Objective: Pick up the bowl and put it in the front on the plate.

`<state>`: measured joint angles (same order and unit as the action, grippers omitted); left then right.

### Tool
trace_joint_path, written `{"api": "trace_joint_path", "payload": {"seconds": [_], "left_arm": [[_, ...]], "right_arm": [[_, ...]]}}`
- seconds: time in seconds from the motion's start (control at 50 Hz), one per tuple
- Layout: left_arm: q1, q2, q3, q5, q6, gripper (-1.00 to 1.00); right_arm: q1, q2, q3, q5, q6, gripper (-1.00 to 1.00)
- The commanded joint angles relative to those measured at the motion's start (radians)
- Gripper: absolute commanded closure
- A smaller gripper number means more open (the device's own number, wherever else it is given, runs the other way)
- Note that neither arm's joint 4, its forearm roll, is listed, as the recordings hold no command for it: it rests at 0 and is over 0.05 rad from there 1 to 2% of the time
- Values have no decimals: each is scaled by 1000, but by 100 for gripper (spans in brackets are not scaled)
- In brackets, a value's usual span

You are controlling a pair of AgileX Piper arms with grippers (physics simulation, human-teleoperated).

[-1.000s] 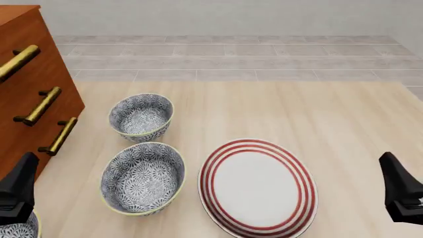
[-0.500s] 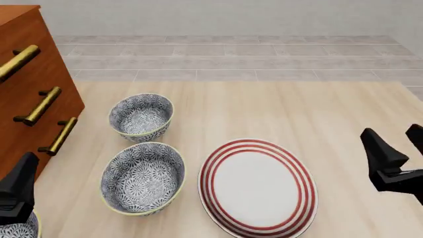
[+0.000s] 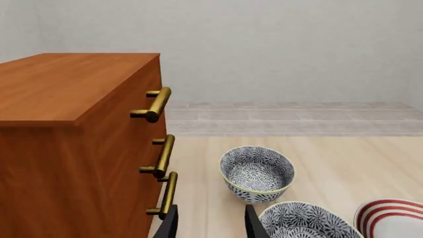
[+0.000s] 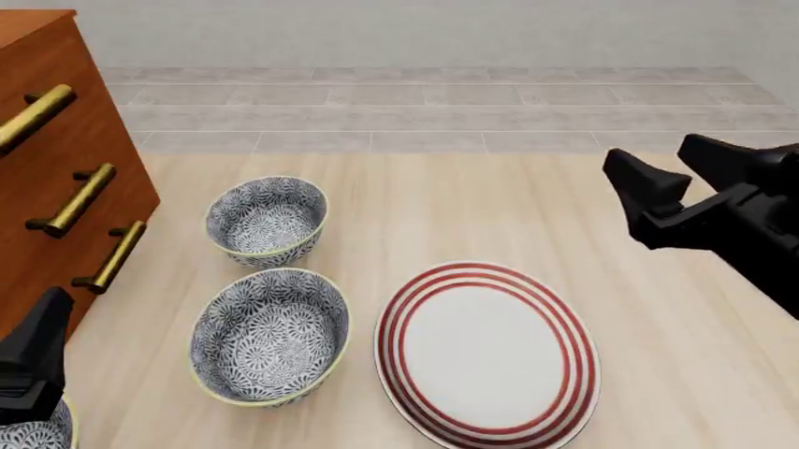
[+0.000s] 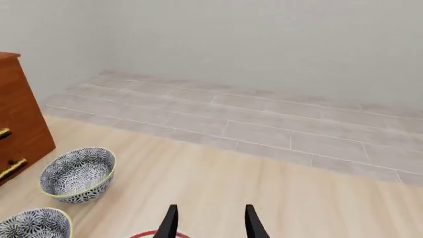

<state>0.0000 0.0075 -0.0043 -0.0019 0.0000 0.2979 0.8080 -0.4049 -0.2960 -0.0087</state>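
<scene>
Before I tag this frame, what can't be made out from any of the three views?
- Third bowl: front view, cut off by the bottom-left corner and partly behind the left gripper.
- Left gripper: its opening is unreadable in front view; the left wrist view shows only the fingertips, apart.
- Plate: bottom rim cut off in front view; a sliver in both wrist views.
- Dresser: cut off at the edges; its base is unseen.

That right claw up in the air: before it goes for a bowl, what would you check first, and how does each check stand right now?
1. Right gripper open and holding nothing: ok.
2. Right gripper near any bowl: not ok, it hangs above the table, apart from them.
3. Plate bare, ready to receive: ok.
4. Middle bowl upright beside the plate: ok.
5. Far bowl upright, apart from the cabinet: ok.
6. Left gripper open, out of the way: ok.
</scene>
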Motion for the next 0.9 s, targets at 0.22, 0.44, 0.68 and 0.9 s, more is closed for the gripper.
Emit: {"api": "trace_joint_path", "payload": {"seconds": [0.22, 0.44, 0.68, 0.9], "left_arm": [[0, 0, 0, 0, 0, -100], [0, 0, 0, 0, 0, -100], [0, 0, 0, 0, 0, -100], [0, 0, 0, 0, 0, -100]], "right_arm": [[178, 277, -282, 83, 47, -100], [242, 409, -401, 121, 66, -100], [284, 506, -478, 134, 94, -100], [349, 701, -657, 203, 133, -100]]}}
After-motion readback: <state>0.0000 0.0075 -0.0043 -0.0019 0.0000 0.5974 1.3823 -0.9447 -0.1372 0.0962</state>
